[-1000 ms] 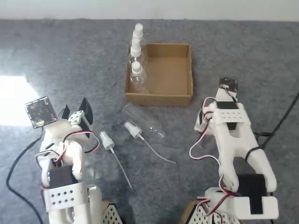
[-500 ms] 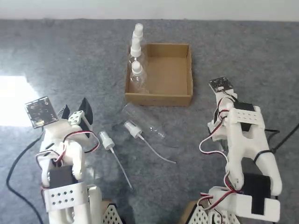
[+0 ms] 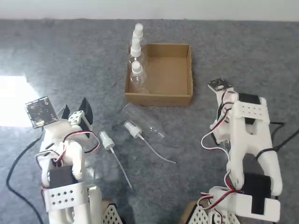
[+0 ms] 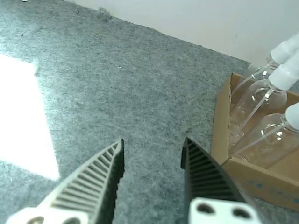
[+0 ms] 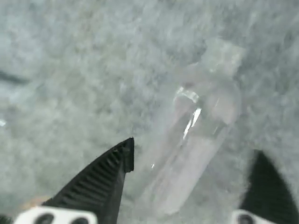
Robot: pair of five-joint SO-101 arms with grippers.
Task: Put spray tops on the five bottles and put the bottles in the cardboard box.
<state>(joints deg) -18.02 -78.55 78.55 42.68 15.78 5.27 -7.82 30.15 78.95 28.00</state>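
The cardboard box (image 3: 180, 74) stands at the back centre, with three capped clear bottles (image 3: 137, 70) upright along its left wall. An uncapped clear bottle (image 3: 144, 122) lies on the carpet in front of the box. Two spray tops with long tubes, one (image 3: 106, 139) and the other (image 3: 133, 129), lie beside it. My left gripper (image 4: 153, 143) is open over bare carpet, left of the box (image 4: 236, 161), where the bottles (image 4: 266, 105) stand. My right gripper (image 5: 194, 151) is open just above another uncapped bottle (image 5: 201, 126), which lies between its fingers. The right arm (image 3: 247, 126) covers that bottle from above.
Grey carpet covers the table, with a white wall along the back edge. A bright patch of light (image 3: 11, 100) falls on the left side. Cables (image 3: 285, 121) trail at the right edge.
The right arm has swung to the right and its wrist has tipped downward. The left arm, the box and the loose parts have not moved.
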